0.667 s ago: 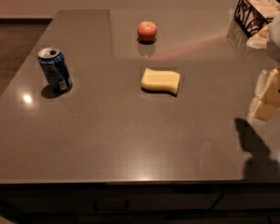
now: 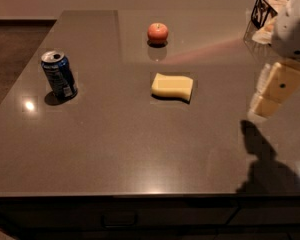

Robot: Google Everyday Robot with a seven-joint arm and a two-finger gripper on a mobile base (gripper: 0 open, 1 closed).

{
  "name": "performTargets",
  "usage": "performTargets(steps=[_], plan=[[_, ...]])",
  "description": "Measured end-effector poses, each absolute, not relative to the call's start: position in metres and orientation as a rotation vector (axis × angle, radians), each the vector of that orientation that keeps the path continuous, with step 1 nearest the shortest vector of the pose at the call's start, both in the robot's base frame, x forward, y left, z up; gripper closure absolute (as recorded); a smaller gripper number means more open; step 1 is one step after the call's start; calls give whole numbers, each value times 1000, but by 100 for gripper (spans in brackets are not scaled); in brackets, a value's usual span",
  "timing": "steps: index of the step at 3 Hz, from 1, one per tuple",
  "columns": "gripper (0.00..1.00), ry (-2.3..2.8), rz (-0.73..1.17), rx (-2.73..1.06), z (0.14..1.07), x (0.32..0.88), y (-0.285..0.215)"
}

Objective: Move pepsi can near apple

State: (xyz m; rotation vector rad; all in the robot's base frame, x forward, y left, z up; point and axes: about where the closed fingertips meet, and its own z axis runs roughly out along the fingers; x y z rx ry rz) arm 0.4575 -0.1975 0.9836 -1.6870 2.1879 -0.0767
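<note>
The gripper (image 2: 264, 106), hold unclear, has edged toward the sponge (image 2: 172, 86); the pepsi can (image 2: 59, 75) left of the sponge remains untouched.

pepsi can (image 2: 59, 75) upright at left, apple (image 2: 158, 33) at back (well apart), gripper (image 2: 268, 101) above right edge

My arm (image 2: 293, 28) is at the right edge of my view, w/ its white part on top. The gripper (image 2: 263, 107) hangs under it, tilted down & slightly to left.
</note>
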Motion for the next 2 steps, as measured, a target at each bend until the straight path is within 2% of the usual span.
performTargets(steps=[1,2], plan=[[0,2122,-12,-1647,989,488,-161],[0,2050,88,-1643,987,515,-104]])
